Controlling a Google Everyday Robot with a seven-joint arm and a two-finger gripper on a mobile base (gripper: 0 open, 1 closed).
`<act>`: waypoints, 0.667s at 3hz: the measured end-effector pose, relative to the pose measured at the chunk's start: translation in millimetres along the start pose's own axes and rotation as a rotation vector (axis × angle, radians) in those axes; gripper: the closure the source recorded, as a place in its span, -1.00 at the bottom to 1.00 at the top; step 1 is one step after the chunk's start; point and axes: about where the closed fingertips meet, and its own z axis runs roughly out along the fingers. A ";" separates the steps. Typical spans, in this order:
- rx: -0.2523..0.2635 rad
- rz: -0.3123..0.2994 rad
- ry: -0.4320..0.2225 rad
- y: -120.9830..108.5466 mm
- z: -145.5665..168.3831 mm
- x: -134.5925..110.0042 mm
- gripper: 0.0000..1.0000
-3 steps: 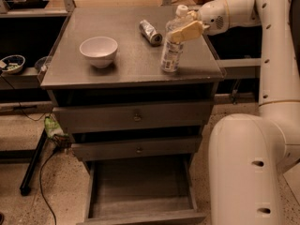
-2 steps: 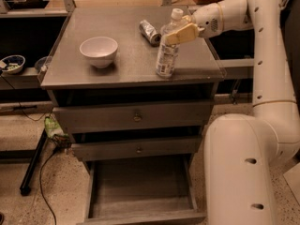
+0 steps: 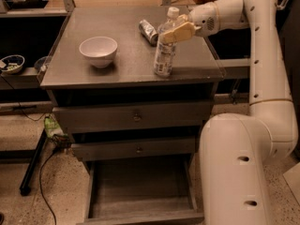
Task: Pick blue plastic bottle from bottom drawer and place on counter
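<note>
The blue plastic bottle [image 3: 164,56], clear with a white cap and a pale label band, stands upright on the counter [image 3: 126,50] near its front right edge. My gripper [image 3: 172,31] reaches in from the right and is closed around the bottle's upper part, with one cream finger [image 3: 179,32] across its front. The bottom drawer [image 3: 140,186] is pulled open below, and its plank floor is bare.
A white bowl [image 3: 98,50] sits on the counter's left half. A short silver can [image 3: 148,31] lies behind the bottle. Two shallower drawers [image 3: 136,117] with small knobs stand slightly open. My white base [image 3: 234,172] stands at the drawer's right. A side ledge [image 3: 11,63] holds small dishes.
My gripper has carried the bottle a little to the left and towards the counter's front edge. The bottle stays upright in the grip.
</note>
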 end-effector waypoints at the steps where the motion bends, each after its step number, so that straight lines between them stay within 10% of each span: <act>1: 0.091 -0.046 -0.020 -15.7 -10.0 -12.6 1.00; 2: 0.091 -0.045 -0.020 -15.9 -9.9 -12.6 1.00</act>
